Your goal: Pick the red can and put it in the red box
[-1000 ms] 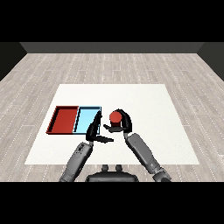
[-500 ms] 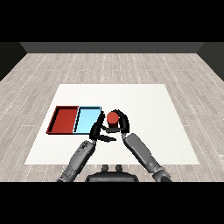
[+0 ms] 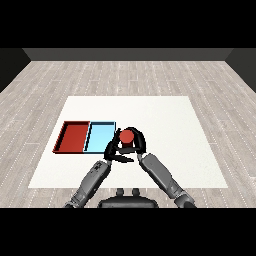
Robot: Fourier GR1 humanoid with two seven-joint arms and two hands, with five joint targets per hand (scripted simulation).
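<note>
The red can (image 3: 126, 137) is held up in my right hand (image 3: 136, 142), whose fingers curl round it, just right of the light blue tray (image 3: 99, 137). My left hand (image 3: 113, 152) hangs open right beside the can, at the blue tray's near right corner, fingers relaxed. The red tray (image 3: 73, 137) lies at the left, touching the blue one, with nothing in it.
The white table (image 3: 165, 120) stretches wide to the right and behind the trays. Both trays sit near its left side. Wooden floor surrounds the table.
My right hand has carried the red can leftward, close to the blue tray's right edge. The left hand has stayed nearly where it was, now right beside the can.
</note>
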